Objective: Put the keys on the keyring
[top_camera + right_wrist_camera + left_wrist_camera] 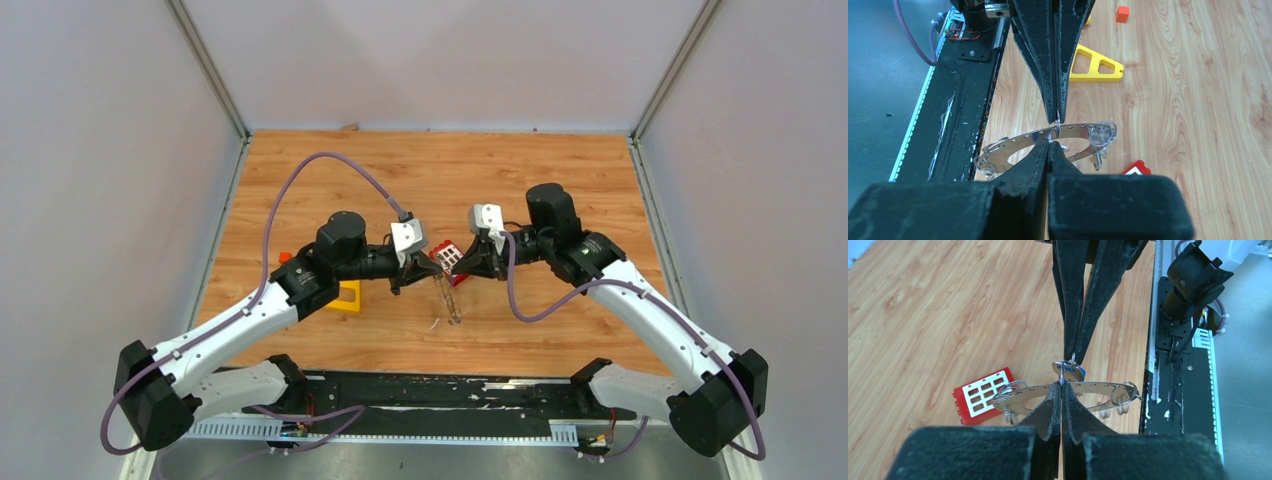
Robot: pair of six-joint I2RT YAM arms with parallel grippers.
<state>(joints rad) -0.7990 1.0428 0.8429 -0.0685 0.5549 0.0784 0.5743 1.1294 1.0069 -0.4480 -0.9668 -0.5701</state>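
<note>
The keyring (1100,388) is a flat grey metal band with holes and small wire loops, held in the air between both grippers. It also shows in the right wrist view (1015,145) and edge-on in the top view (451,300). My left gripper (1061,387) is shut on the band's edge. My right gripper (1049,142) comes in from the opposite side, tip to tip with the left, and is shut on the wire loop of the blue-headed key (1069,372) right at the band. The black-headed key is out of view.
A red block with white squares (982,396) lies on the wood just beyond the grippers (450,256). A yellow triangular frame (1096,64) lies by the left arm, with an orange cube (1121,13) farther left. The black base plate (1175,380) runs along the near edge.
</note>
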